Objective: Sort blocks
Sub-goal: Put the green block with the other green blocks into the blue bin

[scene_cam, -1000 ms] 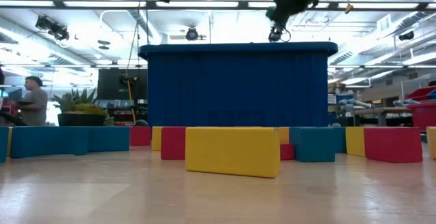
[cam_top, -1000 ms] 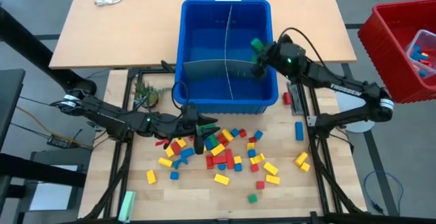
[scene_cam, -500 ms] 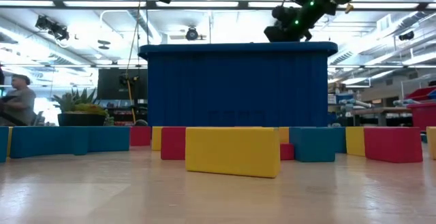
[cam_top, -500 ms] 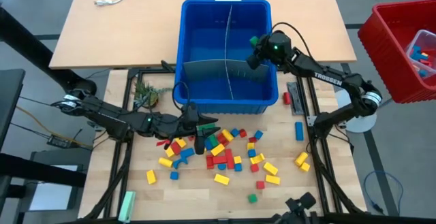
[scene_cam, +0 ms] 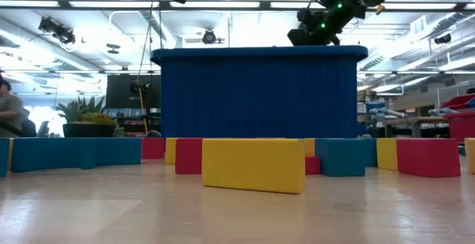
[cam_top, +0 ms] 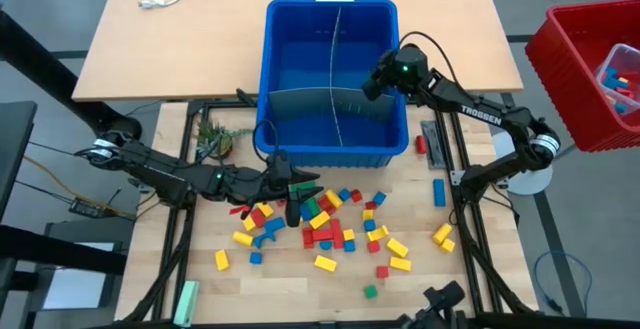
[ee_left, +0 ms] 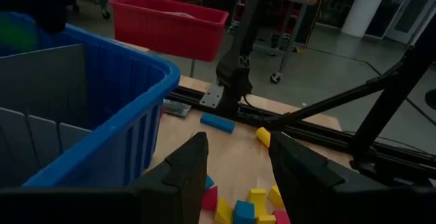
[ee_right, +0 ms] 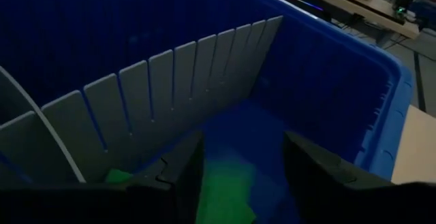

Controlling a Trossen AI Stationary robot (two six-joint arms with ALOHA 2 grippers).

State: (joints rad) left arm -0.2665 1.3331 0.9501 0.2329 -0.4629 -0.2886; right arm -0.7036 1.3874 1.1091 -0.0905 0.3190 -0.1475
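The right end effector hangs over the blue bin at about 3 o'clock of its interior, fingers parted, with a blurred green block showing between them in the right wrist view; whether they grip it I cannot tell. The left end effector hangs high over the 11 o'clock edge of the scattered blocks on the wooden surface, fingers parted and holding nothing. Grey ridged dividers split the bin into compartments, and another green block lies at their foot.
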